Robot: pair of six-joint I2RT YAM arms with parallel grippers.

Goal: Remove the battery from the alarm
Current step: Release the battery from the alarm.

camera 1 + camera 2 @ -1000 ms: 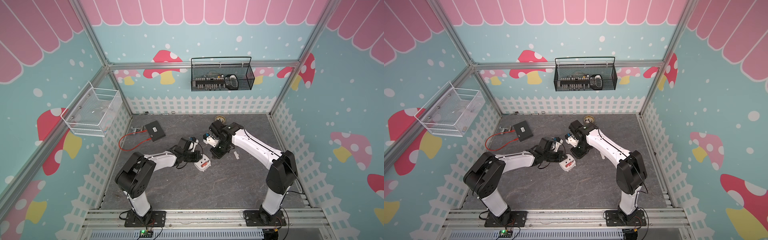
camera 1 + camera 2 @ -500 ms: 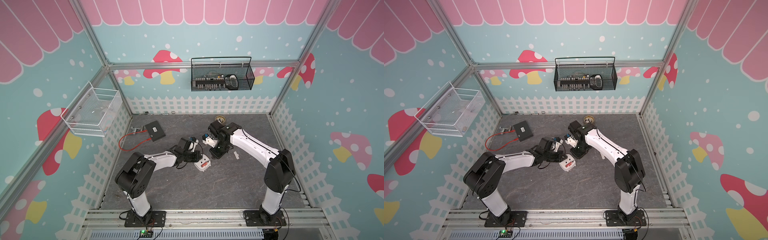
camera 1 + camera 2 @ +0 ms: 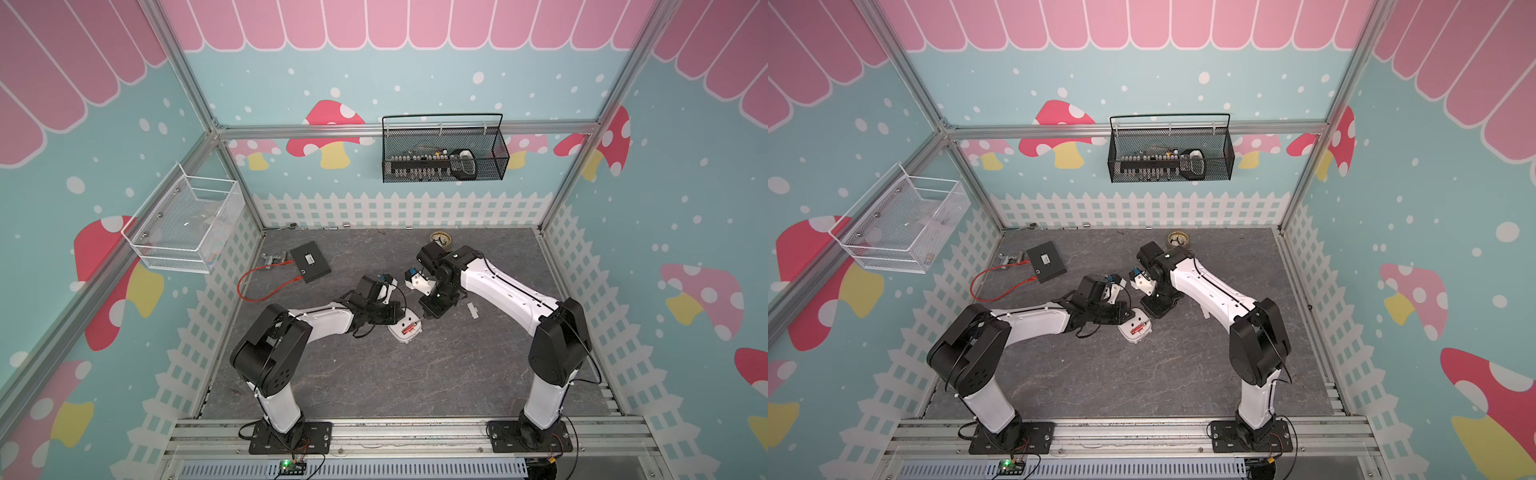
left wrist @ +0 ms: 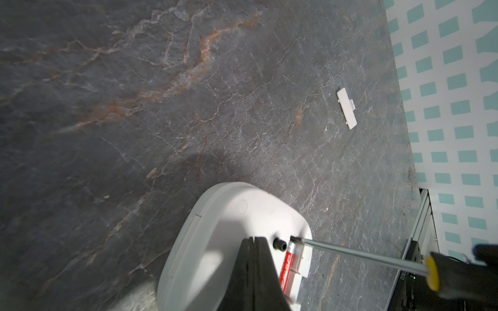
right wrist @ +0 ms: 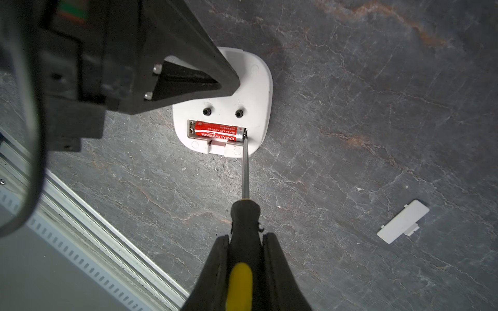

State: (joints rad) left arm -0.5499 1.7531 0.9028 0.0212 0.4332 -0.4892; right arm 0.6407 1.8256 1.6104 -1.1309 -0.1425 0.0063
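The white alarm [image 5: 253, 88] lies face down on the floor, seen in both top views [image 3: 400, 335] [image 3: 1128, 333]. The red battery [image 5: 218, 131] [image 4: 287, 266] sits in the open recess in its back. My left gripper [image 4: 254, 238] is shut and its tip rests on the alarm's back beside the recess. My right gripper [image 5: 245, 236] is shut on the black-and-yellow handle of a screwdriver [image 5: 245, 172]. The screwdriver's tip sits at the battery's metallic end. In a top view both grippers meet over the alarm, left [image 3: 397, 316] and right [image 3: 428, 311].
The white battery cover [image 5: 403, 222] [image 3: 473, 309] lies loose on the floor to the right. A black box [image 3: 311, 262] with a red cable and a brass disc [image 3: 440, 238] lie farther back. Wire baskets [image 3: 444, 160] [image 3: 187, 224] hang on the walls. A picket fence rings the floor.
The right arm's elbow has shifted slightly left, toward the alarm. The left arm, the alarm and the battery have stayed where they were.
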